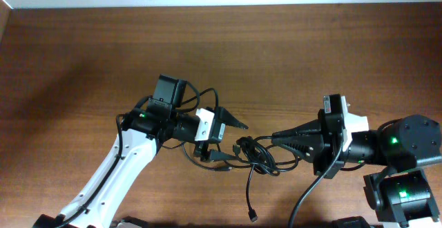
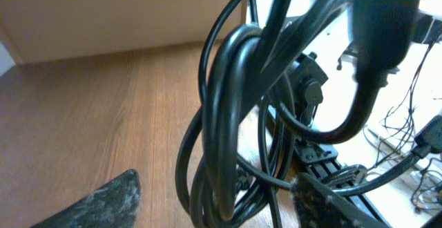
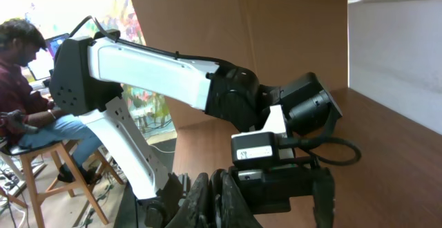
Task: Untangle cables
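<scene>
Cables (image 1: 254, 153) hang in one black tangle above the wooden table (image 1: 83, 41), around 5 o'clock from the table centre in the overhead view. Left gripper (image 1: 233, 144) is at 9 o'clock of the tangle with its jaws spread wide, one finger toward 12 and the other toward 6, and the near edge of the tangle lies in the gap. Left wrist view: thick bunch of looped cords dead centre, with a finger (image 2: 103, 200) low at 7 o'clock, apart from the bunch. Nothing clamped there.

Right gripper (image 1: 275, 138) is at 3 o'clock of the tangle, pointing toward 9, with its tip right at the loops. Its fingers (image 3: 207, 200) are pressed together in the right wrist view. A cord is pinched between them.

One loose cord leaves the tangle toward 6 o'clock and ends in a small plug (image 1: 253, 218) dangling above the table, apart from both grippers.
</scene>
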